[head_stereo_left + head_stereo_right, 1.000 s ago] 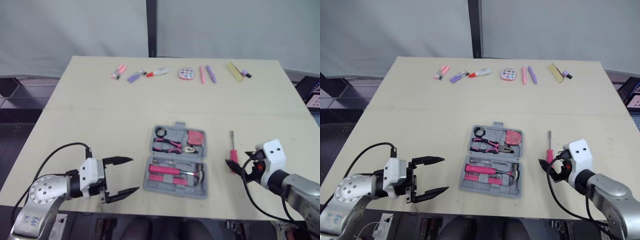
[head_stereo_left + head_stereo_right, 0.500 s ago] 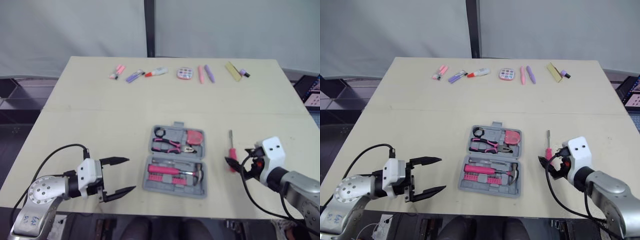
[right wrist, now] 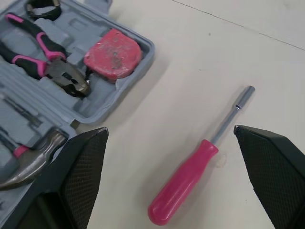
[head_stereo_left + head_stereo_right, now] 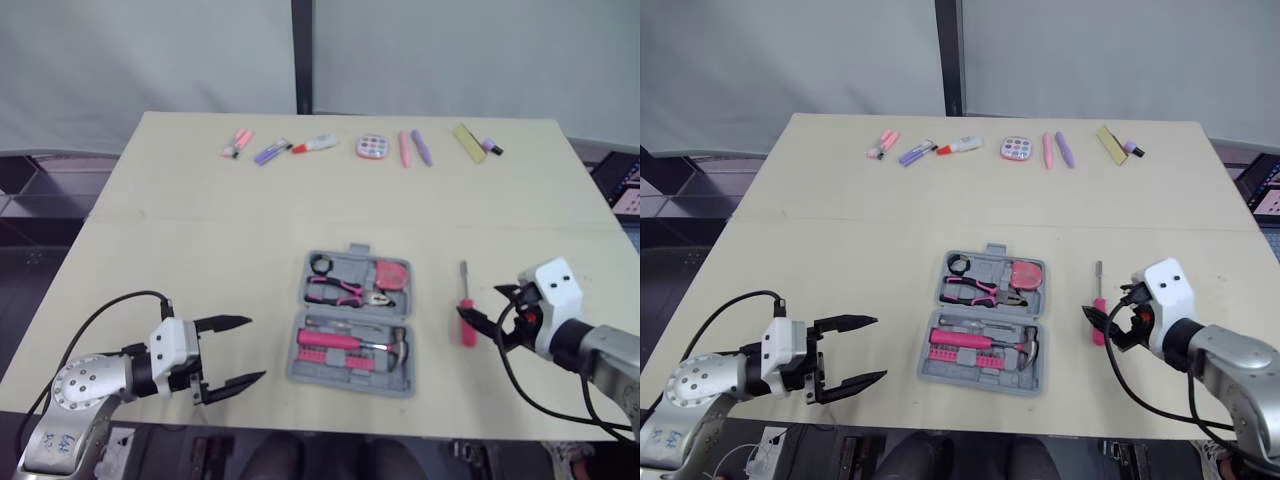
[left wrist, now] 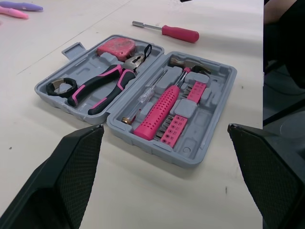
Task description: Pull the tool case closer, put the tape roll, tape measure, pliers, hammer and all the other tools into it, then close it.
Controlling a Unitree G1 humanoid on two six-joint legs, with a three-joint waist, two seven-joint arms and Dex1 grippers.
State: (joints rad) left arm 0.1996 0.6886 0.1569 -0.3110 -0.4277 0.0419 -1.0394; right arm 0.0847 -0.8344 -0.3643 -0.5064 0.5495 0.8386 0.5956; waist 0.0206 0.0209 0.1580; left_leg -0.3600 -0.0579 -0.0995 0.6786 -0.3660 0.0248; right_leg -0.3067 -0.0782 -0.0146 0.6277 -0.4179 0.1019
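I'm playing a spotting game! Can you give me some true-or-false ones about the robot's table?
The tool case lies open. True.
The screwdriver is inside the case. False: it lies on the table beside it.
The hammer is in the case. True.
The right gripper is squeezing the screwdriver. False: it is open, the screwdriver unheld.
The left gripper is shut. False: it is open.
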